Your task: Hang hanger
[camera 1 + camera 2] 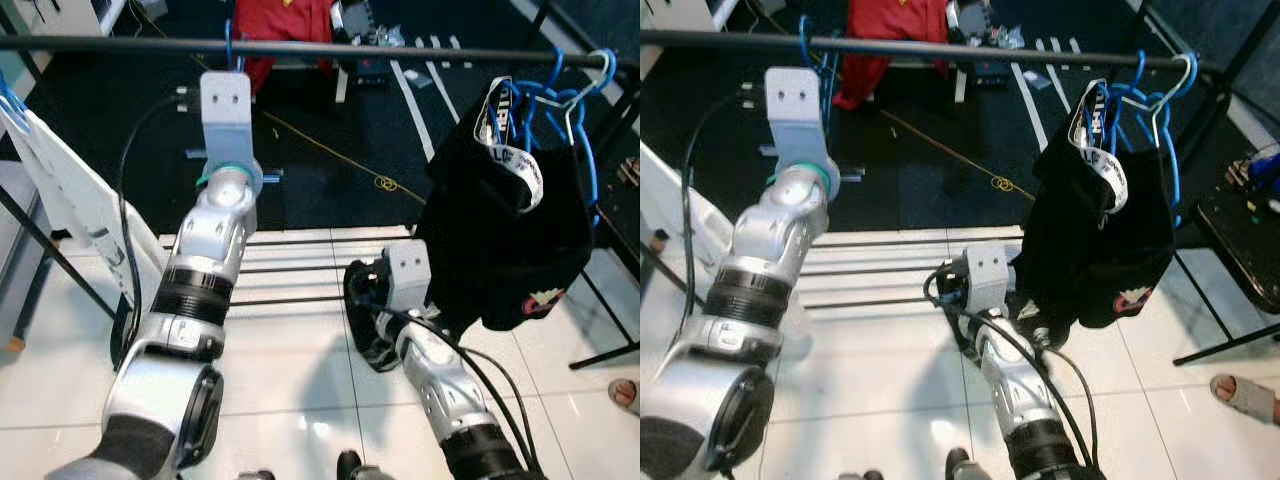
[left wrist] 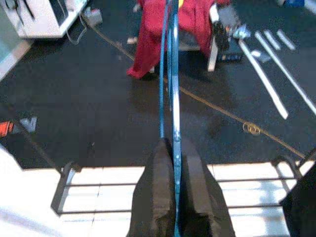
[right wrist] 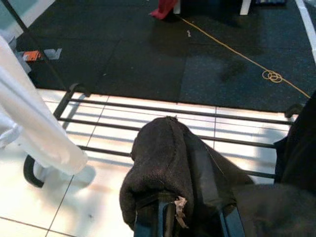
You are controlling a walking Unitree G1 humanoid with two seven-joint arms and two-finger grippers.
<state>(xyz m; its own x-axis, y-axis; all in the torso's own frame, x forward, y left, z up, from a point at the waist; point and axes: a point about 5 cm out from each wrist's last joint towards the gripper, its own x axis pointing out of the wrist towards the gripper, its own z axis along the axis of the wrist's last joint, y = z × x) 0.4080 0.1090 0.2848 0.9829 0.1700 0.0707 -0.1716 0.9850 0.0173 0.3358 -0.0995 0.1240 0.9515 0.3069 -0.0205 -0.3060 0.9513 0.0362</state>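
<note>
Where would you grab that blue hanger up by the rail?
By its thin wire below the hook, as the left gripper does: fingers pinching the blue hanger flat from both sides, coming from below, leaving the hook free for the rail.

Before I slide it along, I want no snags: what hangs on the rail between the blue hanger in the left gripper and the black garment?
Nothing: in the left eye view, the rail runs bare from the blue hanger to the black garment.

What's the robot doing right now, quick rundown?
Left gripper shut on blue hanger, raised at the rail. Right gripper low, gripping black cloth. Black garment hanging rightward.
</note>
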